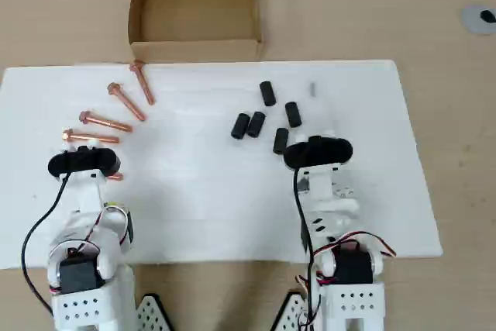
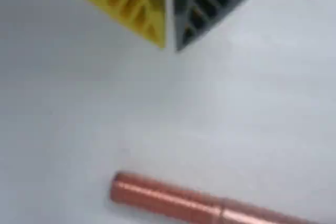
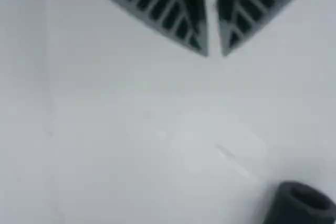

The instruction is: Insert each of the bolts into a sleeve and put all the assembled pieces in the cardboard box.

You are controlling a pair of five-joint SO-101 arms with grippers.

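Note:
Several copper bolts (image 1: pixel 105 122) lie fanned on the left of the white mat (image 1: pixel 194 191). Several black sleeves (image 1: pixel 256 124) lie loose at the mat's centre right. The cardboard box (image 1: pixel 194 13) stands open beyond the mat's far edge. My left gripper (image 2: pixel 169 45) hangs shut just above the mat, holding nothing, with one bolt's shaft (image 2: pixel 178 200) close beside it. My right gripper (image 3: pixel 212 53) is also shut and holds nothing, low over bare mat, with one sleeve (image 3: pixel 302 203) a short way off. In the high view the left arm (image 1: pixel 85 162) covers part of a bolt (image 1: pixel 115 177).
The right arm (image 1: pixel 318 153) stands just in front of the nearest sleeve (image 1: pixel 280 140). The mat's middle between the arms is bare. A grey disc (image 1: pixel 479 18) sits on the wooden table at the far right.

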